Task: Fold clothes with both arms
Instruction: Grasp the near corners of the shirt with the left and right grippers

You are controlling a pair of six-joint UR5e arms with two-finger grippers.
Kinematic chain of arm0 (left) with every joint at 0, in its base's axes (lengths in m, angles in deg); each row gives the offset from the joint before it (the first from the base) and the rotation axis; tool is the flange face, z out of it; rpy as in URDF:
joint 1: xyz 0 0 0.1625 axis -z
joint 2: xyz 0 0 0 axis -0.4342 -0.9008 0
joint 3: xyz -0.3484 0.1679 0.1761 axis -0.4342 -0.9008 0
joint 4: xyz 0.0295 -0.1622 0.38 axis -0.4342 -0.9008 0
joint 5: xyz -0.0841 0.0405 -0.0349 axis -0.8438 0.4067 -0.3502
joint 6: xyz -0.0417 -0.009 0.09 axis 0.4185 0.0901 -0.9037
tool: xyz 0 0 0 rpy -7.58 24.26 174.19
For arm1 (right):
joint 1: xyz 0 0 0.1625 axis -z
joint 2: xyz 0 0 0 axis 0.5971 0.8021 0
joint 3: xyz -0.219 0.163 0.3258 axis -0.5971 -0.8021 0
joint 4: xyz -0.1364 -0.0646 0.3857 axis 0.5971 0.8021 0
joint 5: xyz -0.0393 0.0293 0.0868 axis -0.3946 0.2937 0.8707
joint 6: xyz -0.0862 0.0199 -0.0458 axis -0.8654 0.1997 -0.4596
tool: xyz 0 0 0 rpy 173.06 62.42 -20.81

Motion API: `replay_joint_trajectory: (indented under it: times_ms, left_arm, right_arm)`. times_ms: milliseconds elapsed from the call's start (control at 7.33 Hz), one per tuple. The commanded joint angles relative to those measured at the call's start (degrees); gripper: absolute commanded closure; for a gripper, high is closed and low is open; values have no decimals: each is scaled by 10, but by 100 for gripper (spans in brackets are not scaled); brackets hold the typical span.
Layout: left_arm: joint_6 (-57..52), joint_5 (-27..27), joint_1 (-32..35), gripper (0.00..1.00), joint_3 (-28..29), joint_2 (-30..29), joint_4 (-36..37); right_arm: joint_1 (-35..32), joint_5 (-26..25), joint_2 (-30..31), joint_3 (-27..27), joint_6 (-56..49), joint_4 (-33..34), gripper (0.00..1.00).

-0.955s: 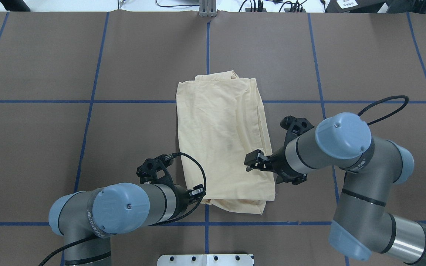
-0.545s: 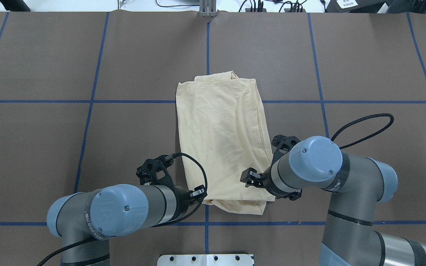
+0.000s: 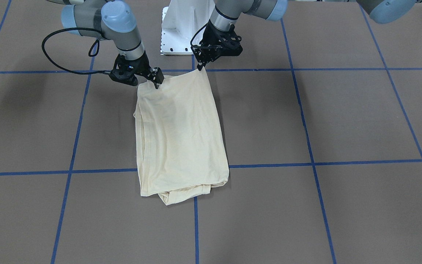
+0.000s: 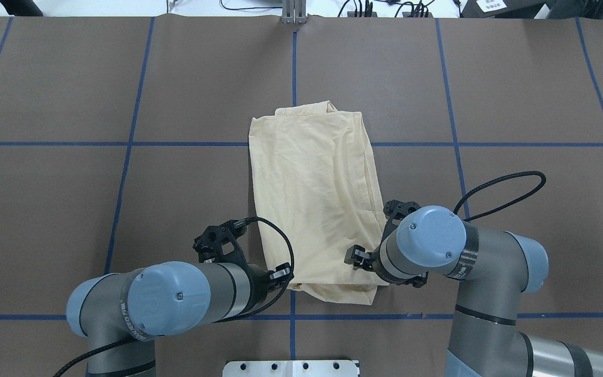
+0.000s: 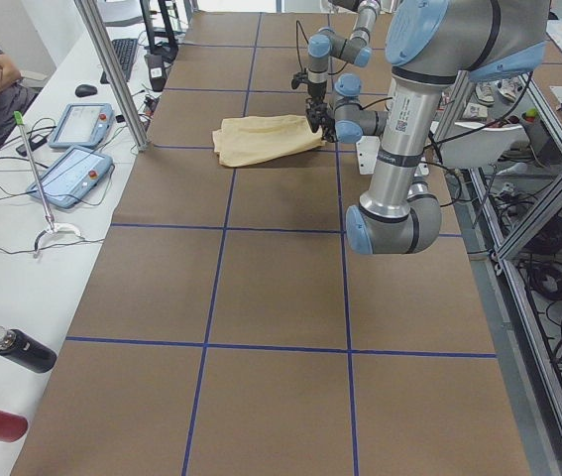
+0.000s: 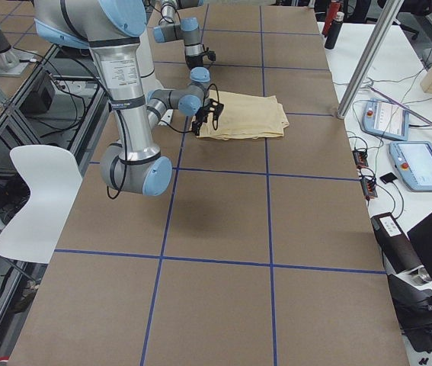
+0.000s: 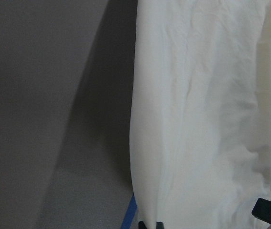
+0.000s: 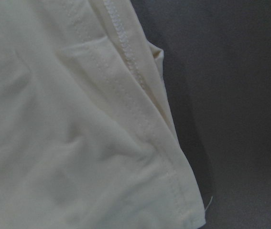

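The clothes [image 4: 312, 199] are one pale cream shirt, folded into a long narrow rectangle that lies across the table's middle [image 3: 180, 132] with its near left corner lifted. My left gripper [image 4: 280, 273] sits low at the shirt's near left corner. In the left wrist view its fingertips [image 7: 149, 224] are closed with the cloth edge [image 7: 207, 119] between them, so it is holding the cloth. My right gripper [image 4: 356, 257] hovers over the near right corner, with one finger pointing down at the cloth [image 3: 156, 85], and looks open. The right wrist view shows only the stitched hem corner [image 8: 149, 129], no fingertips.
Brown table [image 4: 71, 209] marked with blue tape lines. The white robot base [image 4: 291, 368] stands at the near edge. A side bench holds teach pendants [image 5: 70, 177] and a black bottle [image 5: 21, 350], with a person seated beyond. A white chair [image 6: 36, 202] stands off the table.
My right arm has swung toward the robot along the shirt's right edge, bringing its gripper from mid-edge to the near right corner. The left arm and the shirt have barely moved.
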Motion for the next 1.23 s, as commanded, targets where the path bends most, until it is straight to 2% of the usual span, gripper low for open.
replay_joint_trajectory:
  times_ms: [0, 273, 409, 682, 818, 1091]
  left_arm:
    - [0, 0, 0, 100, 0, 0, 0]
    - [0, 0, 0, 100, 0, 0, 0]
    - [0, 0, 0, 100, 0, 0, 0]
    - [0, 0, 0, 100, 0, 0, 0]
    - [0, 1, 0, 100, 0, 0, 0]
    - [0, 1, 0, 100, 0, 0, 0]
  right_arm:
    - [2, -3, 0, -7, -2, -1, 0]
    - [2, -7, -1, -17, -3, -1, 1]
    - [3, -7, -2, -17, -3, -1, 6]
    - [2, -7, -10, -18, -3, 2, 33]
    - [2, -6, -11, -18, -3, 2, 42]
    - [3, -6, -10, -18, -3, 3, 43]
